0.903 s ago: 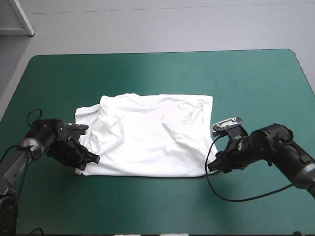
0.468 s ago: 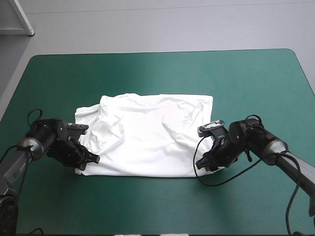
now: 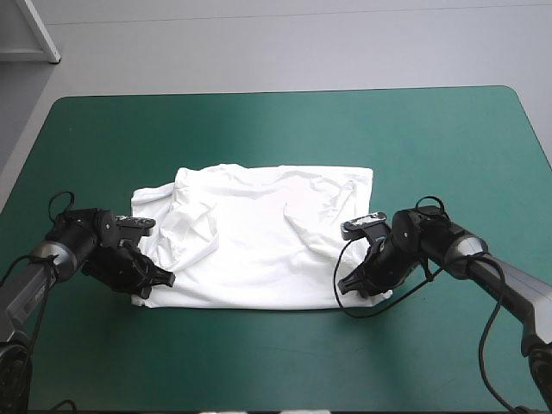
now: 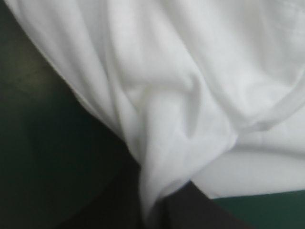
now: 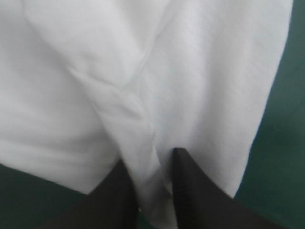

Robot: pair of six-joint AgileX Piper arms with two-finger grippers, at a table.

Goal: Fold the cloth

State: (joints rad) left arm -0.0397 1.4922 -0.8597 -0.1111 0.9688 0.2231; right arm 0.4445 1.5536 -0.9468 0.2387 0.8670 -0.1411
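High view: the table (image 3: 276,121) has a smooth teal-green cover, and the cover shows all round the T-shirt (image 3: 259,250).
Cloth: the T-shirt lies spread flat. It is white, soft and thin, with wrinkles and a few raised folds.
Shape: the T-shirt is nearly a rectangle, with one short sleeve poking out at its far left corner.
Long way: the T-shirt is longer from side to side, so its long way runs from one gripper to the other.
Left side: the left gripper (image 3: 159,280) sits at the T-shirt's near left corner. Its black fingers (image 4: 190,214) are squeezed almost together, with a pinch of white cloth between them.
Right side: the right gripper (image 3: 348,286) sits at the T-shirt's near right corner. Its black fingers (image 5: 195,195) are close together, with a ridge of cloth bunched up between them. They are still closing, not yet a hold.
Which way: from both grippers, the rest of the T-shirt lies ahead, toward its far edge. Neither arm is nearer, as each has its own corner.
Next, my guess: both arms lift the T-shirt's near edge and carry it over to its far edge, side by side, so the fold comes out straight.
Watch out: thin cloth may slip or sag in the middle.
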